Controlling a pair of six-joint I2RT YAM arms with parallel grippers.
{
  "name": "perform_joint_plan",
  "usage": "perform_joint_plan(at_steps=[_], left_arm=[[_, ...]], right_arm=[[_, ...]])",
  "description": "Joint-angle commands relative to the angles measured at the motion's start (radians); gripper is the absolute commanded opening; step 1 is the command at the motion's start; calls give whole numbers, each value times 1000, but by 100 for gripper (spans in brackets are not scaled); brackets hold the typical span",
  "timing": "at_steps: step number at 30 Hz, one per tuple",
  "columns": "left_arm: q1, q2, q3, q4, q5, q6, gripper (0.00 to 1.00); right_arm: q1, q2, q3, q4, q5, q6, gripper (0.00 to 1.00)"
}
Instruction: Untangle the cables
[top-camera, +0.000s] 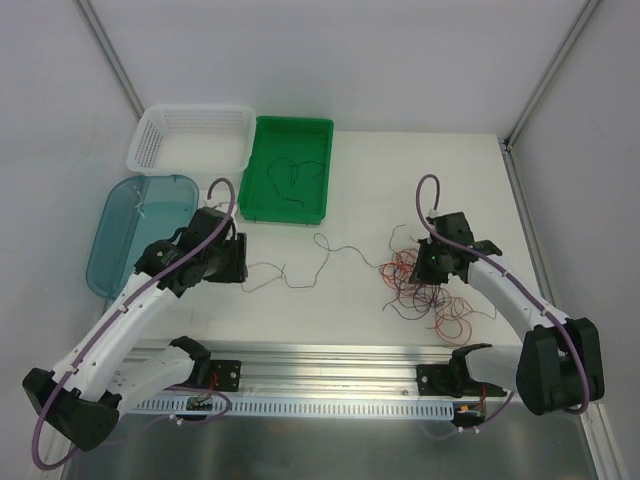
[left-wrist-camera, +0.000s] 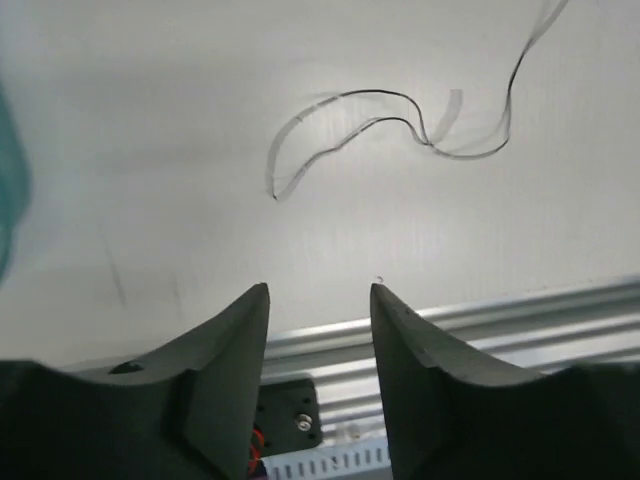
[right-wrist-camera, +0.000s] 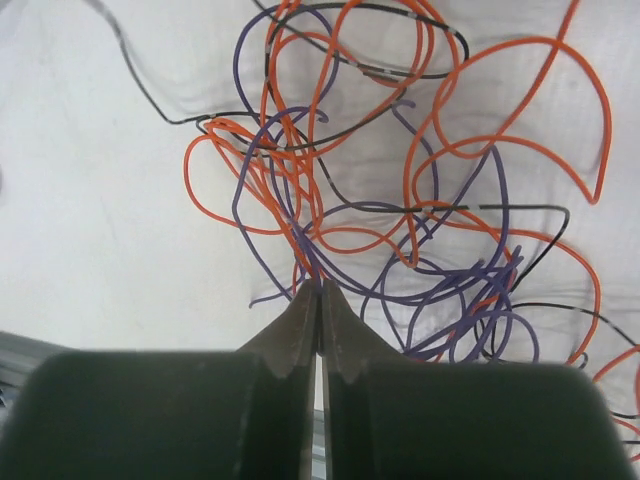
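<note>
Although most wires sit knotted, task judged early.

Top view: tangled heap of thin red-orange, purple and black cables (top-camera: 430, 288) on white desk (top-camera: 350, 310) beneath right jaws. One thin black wire (top-camera: 265, 265) trails from the heap across mid-desk. Another dark wire (top-camera: 285, 180) inside green plastic tray (top-camera: 293, 123).

Left wrist view: left jaws apart, empty; black wire (left-wrist-camera: 375, 93) beyond.

Right wrist view: right jaws together, seemingly pinching orange and purple strands of heap (right-wrist-camera: 300, 235).
</note>
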Motion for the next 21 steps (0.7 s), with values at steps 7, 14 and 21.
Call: perform_joint_plan(at_steps=[7,14,21], left_arm=[[-307,111,-10,147,128,24,94],[-423,396,206,309,201,267,95],[-440,596,119,784,295,410,93]], right_arm=[[156,53,67,-72,55,-54,2],[173,1,53,-74,16,-50,1],[172,-119,102,-127,-15,-56,1]])
